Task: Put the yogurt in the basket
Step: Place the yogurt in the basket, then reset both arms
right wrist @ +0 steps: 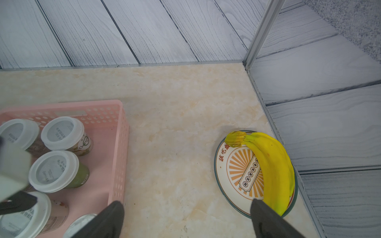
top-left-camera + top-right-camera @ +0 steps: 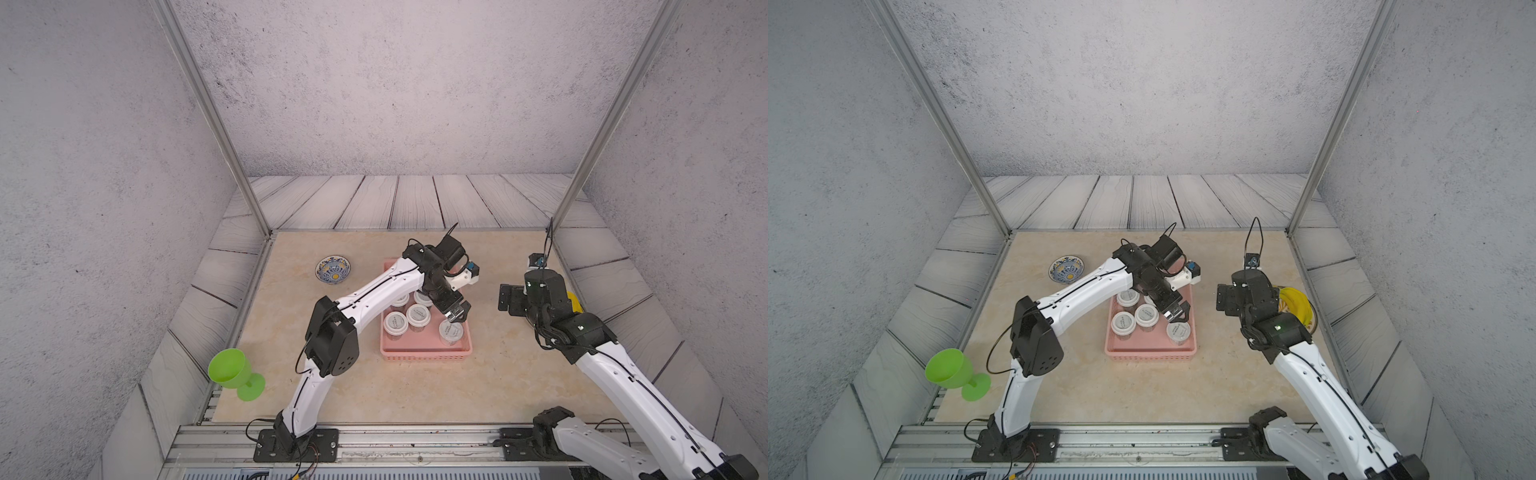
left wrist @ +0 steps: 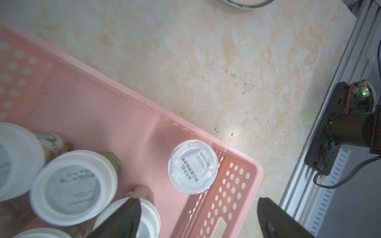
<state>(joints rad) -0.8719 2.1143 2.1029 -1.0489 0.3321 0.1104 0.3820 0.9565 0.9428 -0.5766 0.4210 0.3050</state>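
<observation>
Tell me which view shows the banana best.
Right wrist: the banana lies there almost whole on its plate. In the top left view the right arm hides most of it, leaving a yellow sliver; top right shows a good part of it. Left wrist shows none of it.

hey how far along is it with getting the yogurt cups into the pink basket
Done: every yogurt cup in view stands inside the basket, including the corner cup; none shows on the table. In hand: nothing; the left gripper hangs over that cup, jaws open and empty, and the right gripper is open. Left: apparently nothing, though the arm hides some cups.
</observation>
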